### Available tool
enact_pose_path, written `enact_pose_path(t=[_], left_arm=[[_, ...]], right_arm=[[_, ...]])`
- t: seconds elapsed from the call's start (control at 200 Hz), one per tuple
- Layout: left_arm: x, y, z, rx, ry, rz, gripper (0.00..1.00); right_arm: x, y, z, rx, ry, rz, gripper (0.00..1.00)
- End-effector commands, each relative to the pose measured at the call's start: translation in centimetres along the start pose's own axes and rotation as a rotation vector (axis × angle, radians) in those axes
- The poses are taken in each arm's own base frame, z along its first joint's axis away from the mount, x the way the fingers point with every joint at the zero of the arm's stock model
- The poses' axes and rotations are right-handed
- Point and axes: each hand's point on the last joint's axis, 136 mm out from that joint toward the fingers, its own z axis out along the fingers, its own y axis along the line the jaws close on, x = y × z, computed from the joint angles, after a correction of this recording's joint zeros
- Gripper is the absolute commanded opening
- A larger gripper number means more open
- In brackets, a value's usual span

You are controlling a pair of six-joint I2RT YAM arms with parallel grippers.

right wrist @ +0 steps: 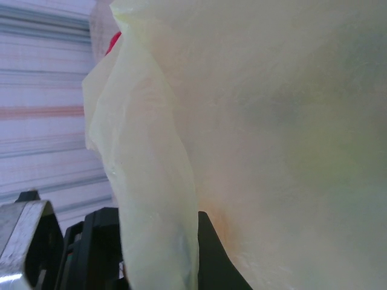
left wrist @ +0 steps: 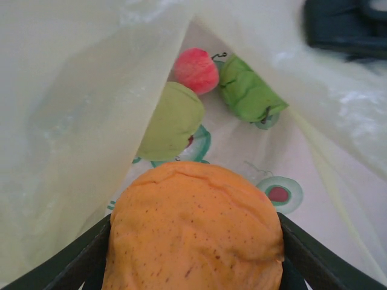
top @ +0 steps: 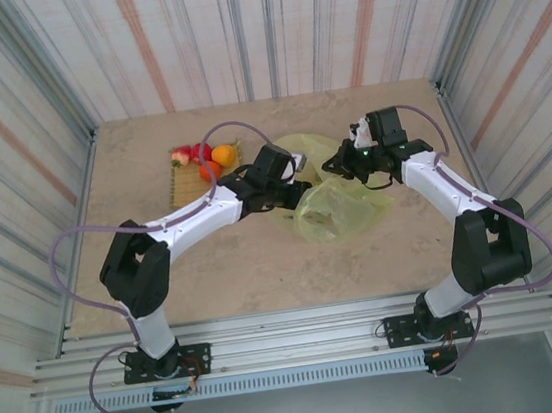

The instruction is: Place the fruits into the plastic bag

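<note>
My left gripper (left wrist: pixel 193 248) is shut on an orange fruit (left wrist: pixel 193 223) and holds it in the mouth of the pale yellow-green plastic bag (left wrist: pixel 72 121). Deeper inside lie a red fruit (left wrist: pixel 196 69) and two green fruits (left wrist: pixel 251 90) (left wrist: pixel 175 121). My right gripper (right wrist: pixel 160 241) is shut on a fold of the plastic bag (right wrist: pixel 272 121) and holds its edge up. In the top view the left gripper (top: pixel 290 170) and right gripper (top: pixel 346 165) face each other over the bag (top: pixel 342 208). Two red fruits (top: pixel 184 155) and two orange fruits (top: pixel 222 154) (top: pixel 209 170) sit on the mat.
The yellow-tan woven mat (top: pixel 184 182) lies at the back left of the table, just beyond my left forearm. Striped walls enclose the table on three sides. Part of the right gripper's dark body (left wrist: pixel 347 27) shows beyond the bag's rim.
</note>
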Motion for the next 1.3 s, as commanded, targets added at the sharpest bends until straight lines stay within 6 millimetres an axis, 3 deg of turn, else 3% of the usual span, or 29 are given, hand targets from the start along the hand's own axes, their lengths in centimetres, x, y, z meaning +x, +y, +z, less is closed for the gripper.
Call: enact_pose_path(t=[0.0, 0.391, 0.696, 0.957, 1.087, 1.298], left_arm=[[-2.1, 0.2, 0.0, -0.026, -0.065, -0.023, 0.63], [-2.9, -0.8, 1.4, -0.032, -0.087, 0.009, 0.64], [-2.7, -2.1, 4.2, 0.005, -0.101, 0.017, 0.68], [-1.2, -3.5, 6.9, 0.039, -0.091, 0.001, 0.73], [-1.1, -3.4, 6.7, 0.035, -0.101, -0.006, 0.78], [-1.8, -3.3, 4.7, 0.027, -0.141, 0.018, 0.82]], right_arm=[[-0.2, 1.5, -1.0, -0.023, -0.019, -0.011, 0.0], [-0.2, 1.6, -1.0, -0.017, -0.014, -0.017, 0.0], [-0.9, 1.2, -1.0, -0.046, -0.022, 0.036, 0.0], [-1.2, 0.5, -0.9, -0.035, -0.04, 0.054, 0.0], [-1.1, 0.0, -1.0, -0.028, -0.044, 0.061, 0.0], [-1.1, -0.2, -1.0, -0.025, -0.047, 0.062, 0.0]])
